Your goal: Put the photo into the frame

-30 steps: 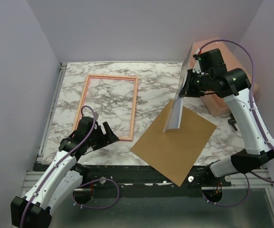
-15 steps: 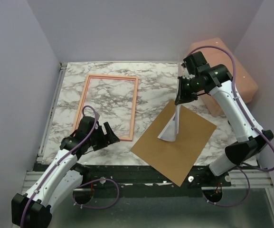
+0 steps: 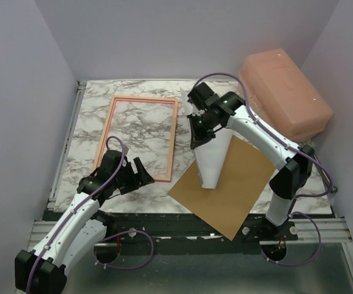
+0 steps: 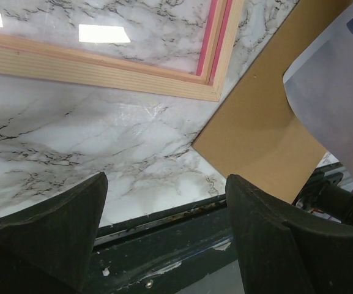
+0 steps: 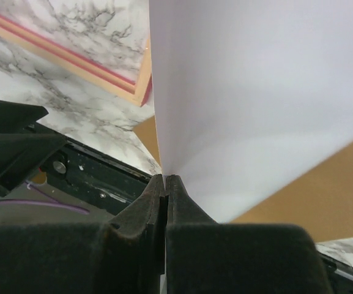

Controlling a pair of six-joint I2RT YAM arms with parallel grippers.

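Observation:
My right gripper [image 3: 199,130] is shut on the top edge of the photo [image 3: 211,158], which hangs with its white back showing, its lower end touching the brown backing board [image 3: 237,184]. In the right wrist view the gripper [image 5: 165,179] pinches the white sheet [image 5: 256,92]. The frame [image 3: 141,133] lies flat, orange-tan side up, on the left half of the marble table; its corner shows in the left wrist view [image 4: 216,67]. My left gripper [image 3: 141,173] is open and empty by the frame's near right corner, and shows open in its own view [image 4: 164,208].
A large pink box [image 3: 286,92] stands at the back right. The backing board overhangs the table's front edge [image 3: 164,217]. Purple walls enclose the table on three sides.
My right arm has swung left from beside the pink box towards the table's middle, carrying the photo. The sheet has turned so its white back faces up. The left arm has not moved.

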